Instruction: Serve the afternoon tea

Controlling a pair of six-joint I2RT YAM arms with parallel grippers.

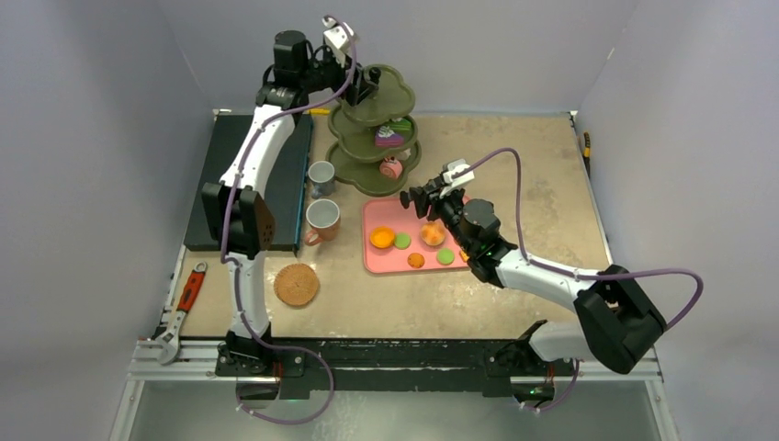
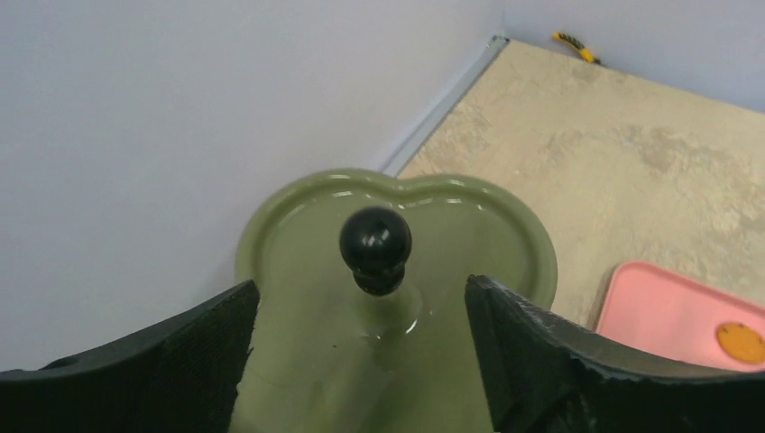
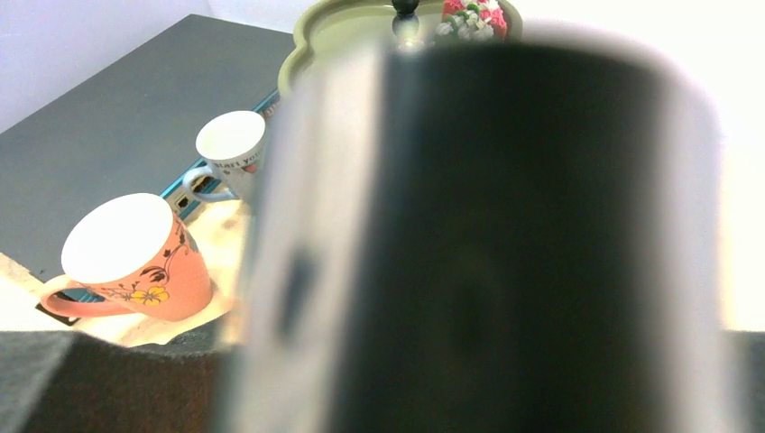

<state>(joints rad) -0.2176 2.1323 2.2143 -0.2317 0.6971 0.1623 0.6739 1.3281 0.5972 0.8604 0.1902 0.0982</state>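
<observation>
1. One green three-tier stand [image 1: 354, 175] is set at the far middle. The left gripper [image 2: 361, 298] is spread wide over its top tier.
2. One pink tray [image 1: 378, 262] lies nearer. The right gripper [image 1: 421, 197] is poised at its far edge; its jaws are half open.
3. Two mugs, grey [image 1: 321, 177] and orange [image 1: 322, 220], are left of the tray.
4. Sweets are on the tray [image 1: 382, 238] and cakes on the stand [image 1: 390, 136]. Stocking the stand is judged in hand; next, the stand's black knob must be gripped.
</observation>
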